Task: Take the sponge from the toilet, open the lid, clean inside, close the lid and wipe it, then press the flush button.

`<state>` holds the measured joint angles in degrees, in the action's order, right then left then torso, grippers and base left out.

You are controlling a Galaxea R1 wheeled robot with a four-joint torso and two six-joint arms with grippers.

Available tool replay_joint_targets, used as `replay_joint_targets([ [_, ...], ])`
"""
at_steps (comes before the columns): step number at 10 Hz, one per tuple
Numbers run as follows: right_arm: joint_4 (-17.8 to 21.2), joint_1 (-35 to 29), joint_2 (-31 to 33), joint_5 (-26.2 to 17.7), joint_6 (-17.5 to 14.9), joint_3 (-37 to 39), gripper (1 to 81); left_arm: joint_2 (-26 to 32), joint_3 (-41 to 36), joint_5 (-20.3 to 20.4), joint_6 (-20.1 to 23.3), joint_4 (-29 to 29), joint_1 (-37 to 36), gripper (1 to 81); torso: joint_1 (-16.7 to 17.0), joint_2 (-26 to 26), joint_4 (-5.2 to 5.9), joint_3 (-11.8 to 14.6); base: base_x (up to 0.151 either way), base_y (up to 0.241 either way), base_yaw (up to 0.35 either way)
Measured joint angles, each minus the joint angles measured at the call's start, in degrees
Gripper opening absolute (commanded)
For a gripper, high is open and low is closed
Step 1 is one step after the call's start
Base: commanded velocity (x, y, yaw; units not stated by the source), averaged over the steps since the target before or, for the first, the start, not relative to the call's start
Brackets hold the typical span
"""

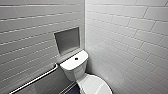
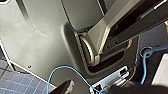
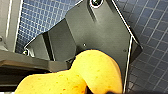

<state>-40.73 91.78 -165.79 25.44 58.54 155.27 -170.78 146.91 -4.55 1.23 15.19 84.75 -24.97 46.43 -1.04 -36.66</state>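
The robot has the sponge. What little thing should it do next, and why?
Probably reach toward the lid to lift it. The sponge is already up off the toilet, and the lid looks shut flat over the toilet bowl, so the inside can't be cleaned yet.

Bathroom: white toilet (image 1: 82,72), tiled walls (image 1: 125,37), grab rail (image 1: 35,79).
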Motion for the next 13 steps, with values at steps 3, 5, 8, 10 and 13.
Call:
replay_joint_targets([
  [3, -1.5, 0.6, -1.1, -1.4, 0.0, 2.5, 1.0, -0.1, 0.3, 0.3, 0.0, 0.0, 0.6, 81.1, 3.9, -5.8, 0.0, 1.9, 0.0, 0.0, 0.0],
  [5, -1.7, 0.4, -1.3, -1.4, 0.0, 2.5, 1.0, -0.1, 0.6, 1.0, 0.0, -0.4, 0.3, 81.1, 6.5, -9.9, 0.0, 2.0, 0.0, 0.0, 0.0],
  [8, -2.0, 0.5, -2.1, -1.4, 0.0, 2.5, 1.0, -0.1, 0.6, 1.0, 0.0, -0.5, 0.3, 81.1, 9.8, -15.2, 0.0, 3.4, 0.0, 0.0, 0.0],
  [10, -2.0, 0.5, -2.2, -1.5, 0.0, 2.5, 1.0, 0.0, 0.6, 1.0, 0.0, -0.5, 0.4, 81.1, 12.2, -18.8, 0.0, 7.1, 0.0, 0.0, 0.0],
  [13, -2.3, 0.8, -3.1, -1.5, 0.0, 2.6, 1.0, 0.0, 1.2, 0.9, 0.0, -0.5, 0.8, 81.1, 16.2, -24.8, 0.0, 13.4, 0.0, 0.0, 0.0],
])
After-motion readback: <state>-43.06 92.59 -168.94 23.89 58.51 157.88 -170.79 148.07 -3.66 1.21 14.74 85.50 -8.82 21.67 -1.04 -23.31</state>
